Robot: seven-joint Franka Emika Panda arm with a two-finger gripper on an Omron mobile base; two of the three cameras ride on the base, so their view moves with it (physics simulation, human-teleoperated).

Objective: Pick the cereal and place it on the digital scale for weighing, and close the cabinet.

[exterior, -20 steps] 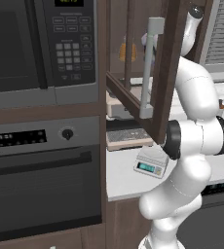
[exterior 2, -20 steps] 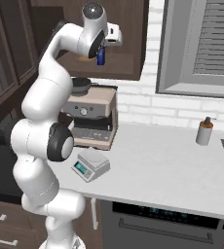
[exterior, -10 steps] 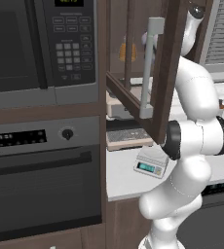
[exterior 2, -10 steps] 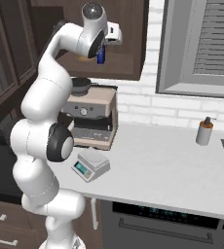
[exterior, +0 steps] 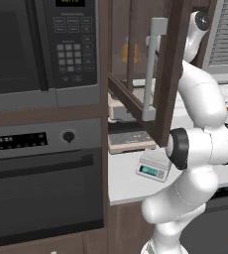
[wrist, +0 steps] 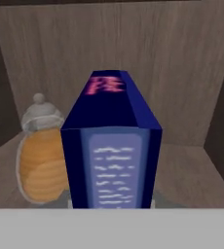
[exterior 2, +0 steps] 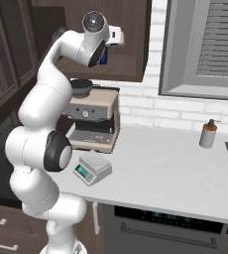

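Cabinet [exterior: 168, 74] open; cereal [wrist: 111, 146] upright inside, orange bottle [wrist: 42, 158] beside. Claw [exterior 2: 104, 52] at cereal; grip state unclear.

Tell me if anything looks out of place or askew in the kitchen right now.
Only the dark brown wooden cabinet door stands out: it hangs open over the counter, above the small white-grey digital scale. Inside, the dark blue cereal box stands upright beside the orange bottle. Nothing looks spilled or damaged.
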